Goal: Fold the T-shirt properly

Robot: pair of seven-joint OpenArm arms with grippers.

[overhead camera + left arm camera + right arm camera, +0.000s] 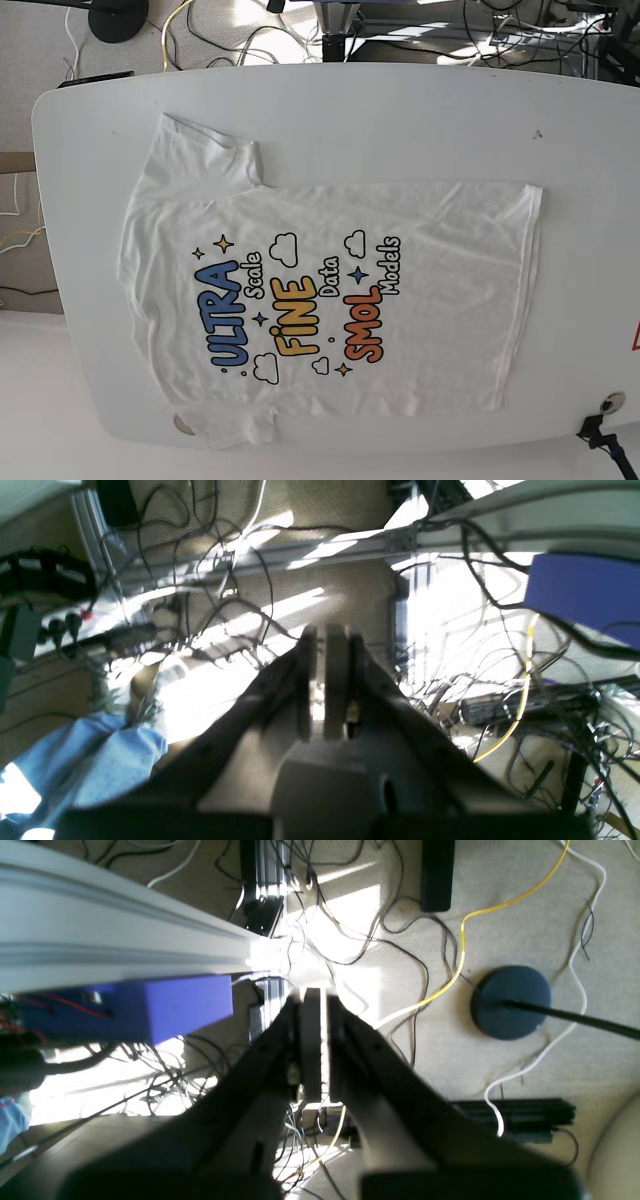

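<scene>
The white T-shirt (320, 300) lies spread flat and print-up on the white table (420, 120) in the base view. Its neck end is to the left and its hem to the right. One sleeve lies at the upper left, the other at the lower left near the table edge. Neither arm shows in the base view. My left gripper (327, 635) has its jaws together and holds nothing; it hangs over the floor. My right gripper (312, 995) also has its jaws together and is empty over the floor. Neither wrist view shows the shirt.
Beneath both grippers is carpet with several tangled cables, a yellow cable (460, 945), an aluminium frame rail (320, 550) and a purple box (130, 1007). A round dark stand base (510, 1002) sits on the floor. Blue denim (80, 765) shows at the lower left.
</scene>
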